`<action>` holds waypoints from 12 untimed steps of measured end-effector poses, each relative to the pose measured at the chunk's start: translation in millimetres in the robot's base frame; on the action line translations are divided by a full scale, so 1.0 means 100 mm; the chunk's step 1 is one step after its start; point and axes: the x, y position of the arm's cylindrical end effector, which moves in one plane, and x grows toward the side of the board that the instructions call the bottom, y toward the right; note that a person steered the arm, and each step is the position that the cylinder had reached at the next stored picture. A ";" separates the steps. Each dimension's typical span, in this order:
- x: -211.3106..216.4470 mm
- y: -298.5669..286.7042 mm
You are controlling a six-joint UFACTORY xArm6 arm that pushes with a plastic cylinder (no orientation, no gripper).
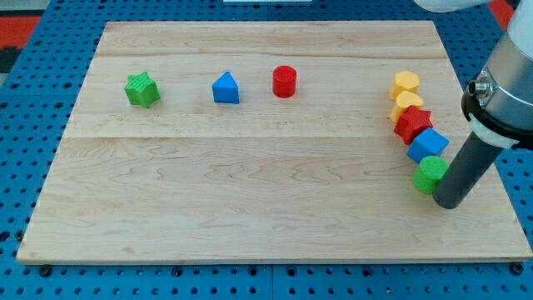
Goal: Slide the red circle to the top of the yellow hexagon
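The red circle [285,82] stands at the upper middle of the wooden board [250,208]. The yellow hexagon [405,83] is at the upper right, heading a slanted row of touching blocks: a yellow heart-like block [406,104], a red star [413,124], a blue cube [428,145] and a green block [431,174]. My tip [448,202] is at the right side, just right of and below the green block, far from the red circle.
A blue triangular block [226,88] lies left of the red circle. A green star [142,90] lies at the upper left. The board's right edge runs close behind the rod. Blue pegboard surrounds the board.
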 end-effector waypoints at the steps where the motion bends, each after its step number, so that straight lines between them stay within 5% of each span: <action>1: 0.17 -0.26; 3: -0.48 -2.01; 4: -1.15 -2.10; 6: -2.10 -2.16; 8: -2.44 -1.51; 10: -2.64 -2.02; 12: -2.68 -0.95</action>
